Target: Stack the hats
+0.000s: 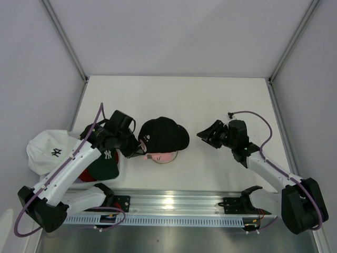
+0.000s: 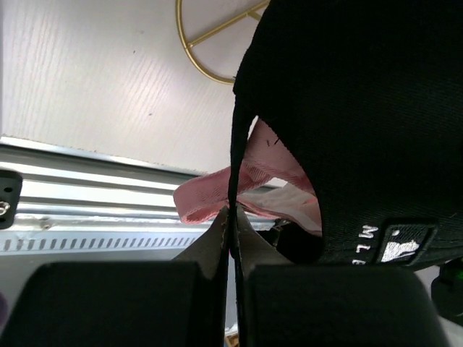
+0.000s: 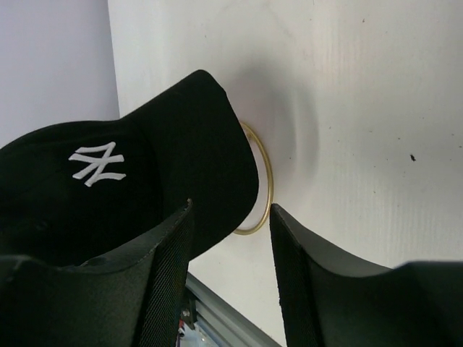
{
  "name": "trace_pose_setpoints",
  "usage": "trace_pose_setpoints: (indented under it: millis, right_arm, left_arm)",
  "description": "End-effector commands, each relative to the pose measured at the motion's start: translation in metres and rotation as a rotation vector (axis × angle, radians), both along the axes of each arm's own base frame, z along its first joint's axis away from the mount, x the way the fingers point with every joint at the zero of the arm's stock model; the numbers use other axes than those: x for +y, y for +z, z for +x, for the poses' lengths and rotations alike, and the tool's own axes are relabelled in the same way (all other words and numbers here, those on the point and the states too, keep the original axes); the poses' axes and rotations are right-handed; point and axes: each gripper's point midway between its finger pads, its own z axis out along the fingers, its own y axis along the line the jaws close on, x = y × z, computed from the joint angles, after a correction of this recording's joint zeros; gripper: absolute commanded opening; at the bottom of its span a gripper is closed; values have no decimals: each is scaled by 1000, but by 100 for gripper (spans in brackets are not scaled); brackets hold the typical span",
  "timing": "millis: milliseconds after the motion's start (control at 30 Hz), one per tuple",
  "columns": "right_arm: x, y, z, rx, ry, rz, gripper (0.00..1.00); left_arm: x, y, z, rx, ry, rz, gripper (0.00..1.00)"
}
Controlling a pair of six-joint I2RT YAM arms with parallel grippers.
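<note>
A black cap with a white NY logo (image 1: 163, 134) sits on top of a pink cap (image 1: 164, 156) at the table's middle. My left gripper (image 1: 138, 150) is shut on the black cap's back edge (image 2: 233, 173); the pink cap (image 2: 217, 196) shows under it. My right gripper (image 1: 204, 134) is open and empty, just right of the black cap's brim (image 3: 202, 159). A white cap (image 1: 48, 149), a dark green cap (image 1: 105, 164) and a red cap (image 1: 84, 175) lie piled at the left, partly under my left arm. No lavender cap shows.
A gold wire ring (image 3: 262, 189) lies on the table under the stacked caps and shows in the left wrist view (image 2: 210, 50). A metal rail (image 1: 179, 203) runs along the near edge. Grey walls enclose the table.
</note>
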Motion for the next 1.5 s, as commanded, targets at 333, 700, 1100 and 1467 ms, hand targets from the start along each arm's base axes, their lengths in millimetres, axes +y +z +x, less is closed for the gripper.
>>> trace_pose_setpoints:
  millis: [333,700,1100,1467]
  right_arm:
    - [32,15,-5,104,-105,244,58]
    - [52,12,-2,94,-47,233,63]
    - [53,11,0,-28,39,110,62]
    - [49,27,-16,-165,121,89,56]
  left_arm:
    - [1,-44,-44,131,-143,33,1]
    - [37,-89,-34,157,-161,322,1]
    - [69,-97,4,130,-336,651,1]
    - [51,-86,36,-26,-453,596,9]
